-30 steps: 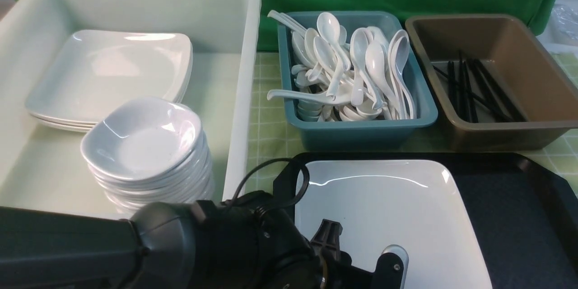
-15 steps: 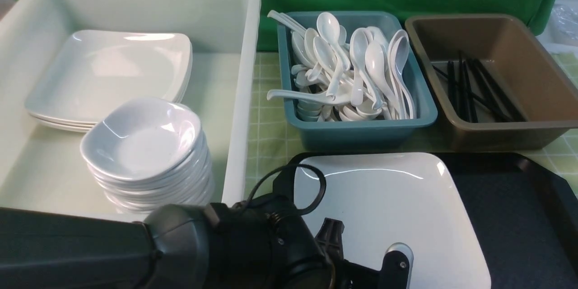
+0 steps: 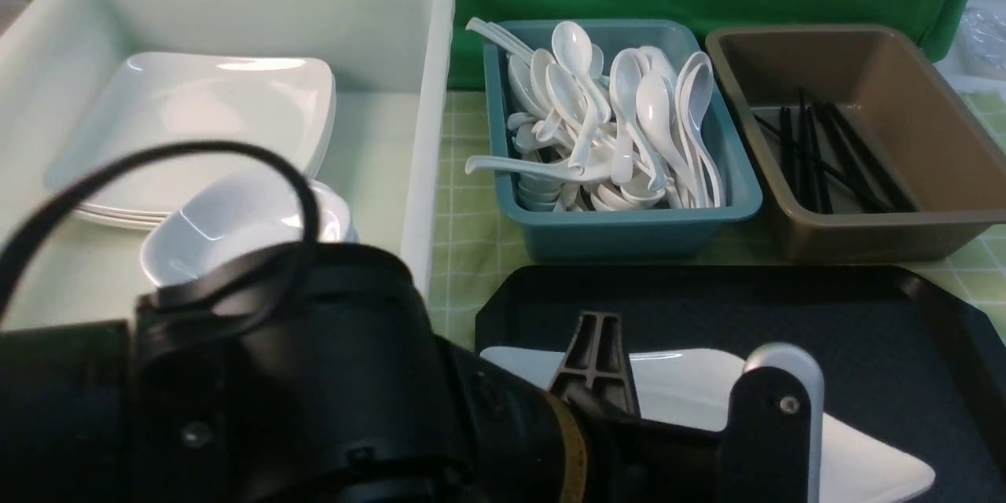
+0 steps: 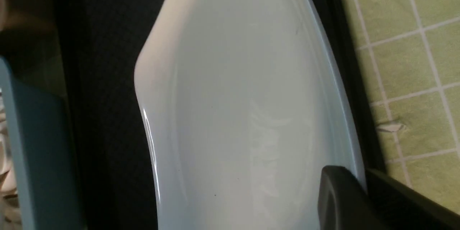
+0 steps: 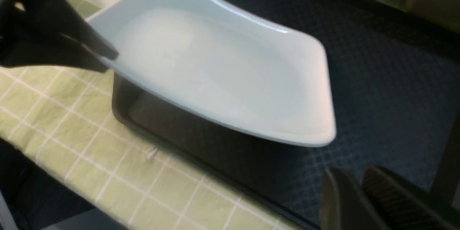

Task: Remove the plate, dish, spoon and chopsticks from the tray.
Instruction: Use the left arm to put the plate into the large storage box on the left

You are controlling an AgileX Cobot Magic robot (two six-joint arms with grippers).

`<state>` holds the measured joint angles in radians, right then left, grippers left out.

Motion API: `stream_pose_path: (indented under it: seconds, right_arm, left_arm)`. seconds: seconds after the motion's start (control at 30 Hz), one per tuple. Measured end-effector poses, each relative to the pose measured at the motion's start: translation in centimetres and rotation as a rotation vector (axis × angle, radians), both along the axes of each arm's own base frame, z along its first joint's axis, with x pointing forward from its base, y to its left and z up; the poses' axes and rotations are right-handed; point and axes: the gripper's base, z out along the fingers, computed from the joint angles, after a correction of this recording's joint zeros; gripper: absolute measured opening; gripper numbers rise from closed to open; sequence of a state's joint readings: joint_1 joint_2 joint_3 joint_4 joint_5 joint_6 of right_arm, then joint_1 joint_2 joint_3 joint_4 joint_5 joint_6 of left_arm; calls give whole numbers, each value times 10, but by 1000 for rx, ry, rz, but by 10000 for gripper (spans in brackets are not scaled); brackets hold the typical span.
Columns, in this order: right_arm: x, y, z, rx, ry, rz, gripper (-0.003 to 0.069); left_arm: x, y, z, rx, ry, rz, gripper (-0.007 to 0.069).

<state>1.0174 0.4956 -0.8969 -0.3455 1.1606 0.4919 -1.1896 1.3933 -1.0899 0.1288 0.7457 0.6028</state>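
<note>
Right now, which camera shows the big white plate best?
The right wrist view: almost the whole plate shows, tilted over the tray. The front view catches only a strip behind the arm; the left wrist view is too close.

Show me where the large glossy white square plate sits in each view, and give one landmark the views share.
Front view: the large glossy white square plate is at bottom centre, only partly showing.
Left wrist view: the plate fills the middle of the picture.
Right wrist view: the plate is at upper centre, tilted, with one edge raised.
Shared landmark: the black textured plastic tray lies under it in all three.
</note>
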Motion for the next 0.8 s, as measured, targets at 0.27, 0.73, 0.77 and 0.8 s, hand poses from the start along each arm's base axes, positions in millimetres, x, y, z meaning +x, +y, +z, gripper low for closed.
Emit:
stream_pose_path:
  seconds: [0.27, 0.73, 0.77, 0.8]
  right_arm:
    - [2, -12, 24, 47, -96, -72, 129]
    - [13, 7, 52, 219, -299, -11, 23]
    - [15, 11, 53, 219, -307, 4, 23]
    - [17, 15, 53, 209, -314, 16, 23]
  left_arm:
    - [-8, 24, 41, -159, -77, 1, 28]
    - [71, 102, 113, -266, -360, 540, 29]
    - [83, 110, 110, -245, -360, 596, 29]
    - [98, 120, 104, -215, -357, 665, 29]
